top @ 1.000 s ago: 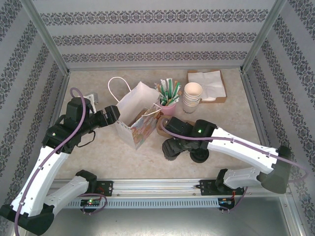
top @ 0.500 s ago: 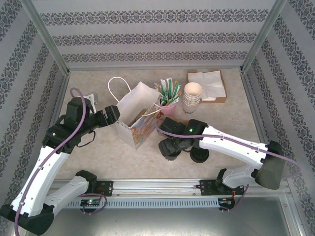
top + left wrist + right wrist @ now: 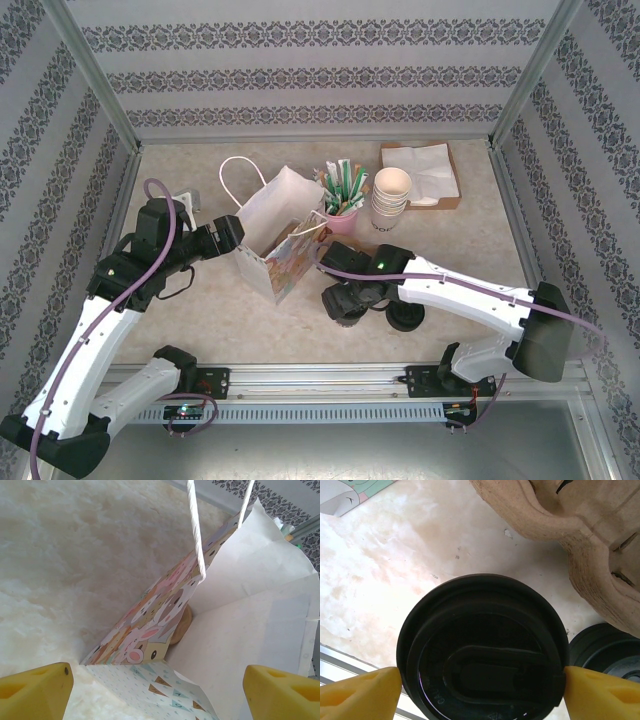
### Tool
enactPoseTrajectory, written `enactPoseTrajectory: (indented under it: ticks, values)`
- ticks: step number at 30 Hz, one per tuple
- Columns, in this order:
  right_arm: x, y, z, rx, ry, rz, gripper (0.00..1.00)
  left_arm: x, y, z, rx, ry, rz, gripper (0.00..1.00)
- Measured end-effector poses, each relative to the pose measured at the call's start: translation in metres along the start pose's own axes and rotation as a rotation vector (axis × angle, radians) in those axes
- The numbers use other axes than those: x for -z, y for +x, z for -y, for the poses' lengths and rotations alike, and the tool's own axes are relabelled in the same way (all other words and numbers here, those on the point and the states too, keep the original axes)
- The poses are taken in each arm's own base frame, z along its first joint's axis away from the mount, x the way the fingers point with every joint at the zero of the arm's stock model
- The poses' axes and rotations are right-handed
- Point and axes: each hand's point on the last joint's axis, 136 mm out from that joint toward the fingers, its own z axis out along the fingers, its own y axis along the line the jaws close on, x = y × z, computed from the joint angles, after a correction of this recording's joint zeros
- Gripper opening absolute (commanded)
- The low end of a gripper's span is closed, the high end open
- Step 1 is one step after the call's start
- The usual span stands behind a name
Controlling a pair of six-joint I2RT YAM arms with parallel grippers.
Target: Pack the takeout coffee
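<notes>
Your bag (image 3: 275, 235) is white paper with white cord handles; one side carries pastel cartoon animals, its end panel pale blue with small triangles. The takeout coffee (image 3: 482, 645) shows you a glossy black lid. Fingers (image 3: 357, 695) on the right end effector (image 3: 345, 300) are yellow, as are those (image 3: 35, 690) on the left end effector (image 3: 232, 240). Your worktop (image 3: 480, 240) is mottled beige. The holder cup (image 3: 342, 220) is pink, its sticks (image 3: 345, 185) green and white. The cup stack (image 3: 390, 200) is cream, and the pulp carrier (image 3: 580, 525) tan.
</notes>
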Motion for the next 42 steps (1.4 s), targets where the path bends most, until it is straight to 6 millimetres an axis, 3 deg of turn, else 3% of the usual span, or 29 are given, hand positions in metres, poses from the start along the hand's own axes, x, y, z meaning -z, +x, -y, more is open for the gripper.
enactPoseTrajectory:
  ticks: [8,18,26,32,42]
  values:
    - [-0.009,-0.001,0.000,0.002,0.013,-0.008,0.77,-0.001,-0.010,0.004,-0.012,-0.012,0.011,0.91]
    - [-0.008,-0.002,0.000,-0.002,0.014,-0.002,0.70,0.004,-0.050,0.019,-0.102,-0.049,0.071,1.00]
    - [-0.008,0.000,0.001,-0.004,0.008,0.006,0.68,0.009,-0.087,0.040,-0.221,-0.068,0.089,1.00]
    - [-0.006,0.002,0.003,-0.009,-0.002,0.019,0.68,-0.021,-0.100,0.059,-0.354,-0.063,-0.022,1.00]
    - [-0.004,0.008,0.007,-0.010,-0.006,0.024,0.67,-0.084,-0.078,0.063,-0.573,-0.046,-0.343,1.00]
